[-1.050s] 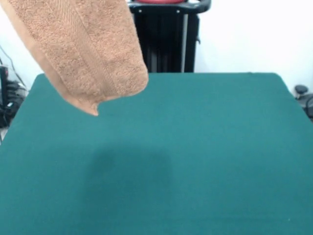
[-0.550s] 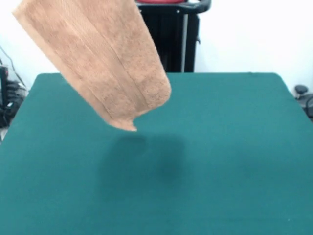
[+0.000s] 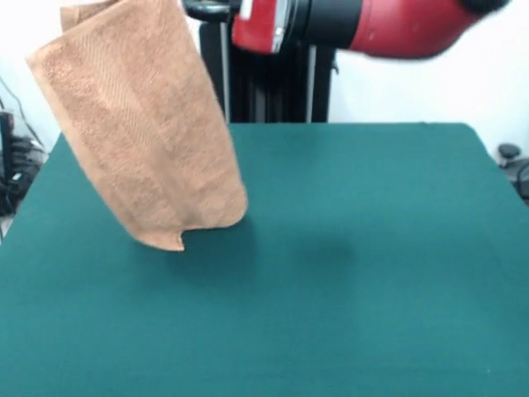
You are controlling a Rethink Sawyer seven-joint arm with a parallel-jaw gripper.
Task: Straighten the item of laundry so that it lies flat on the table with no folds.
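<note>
Front view: I see the arm (image 3: pixel 364 25) lying horizontal along the top edge, red and black. The towel (image 3: pixel 140 124) hangs doubled below it, tilted, lowest corner just above the table (image 3: pixel 372 265). Whether the fingers are apart or together, I cannot tell.

White wall (image 3: pixel 413 91) behind, dark cables and gear (image 3: pixel 12 165) at left edge

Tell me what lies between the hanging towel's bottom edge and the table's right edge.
Front view: only bare dark green cloth-covered table right of the folded, orange-tan terry-cloth towel.
</note>
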